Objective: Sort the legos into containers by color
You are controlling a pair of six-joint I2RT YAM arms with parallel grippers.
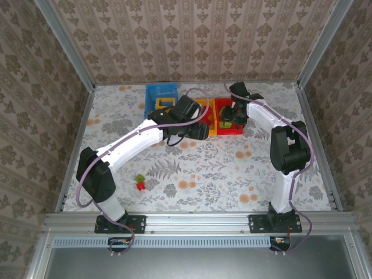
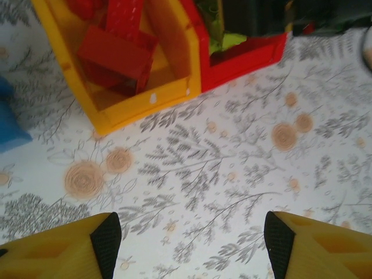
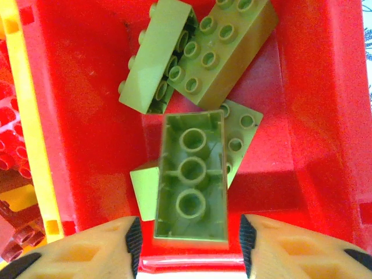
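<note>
Right fingers (image 3: 133, 244) | green lego (image 3: 190, 180) between, not touching | over red bin (image 3: 87, 116)

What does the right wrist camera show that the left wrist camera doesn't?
Right wrist: a lime green plastic brick, hollow side up, between the right gripper's open jaws. Left wrist: a blue plastic bin's corner and the left gripper's open jaws over floral tabletop. Both: the red plastic bin beside the yellow-orange plastic bin holding red bricks.

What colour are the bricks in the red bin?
Lime green bricks, best seen from the right wrist.
</note>
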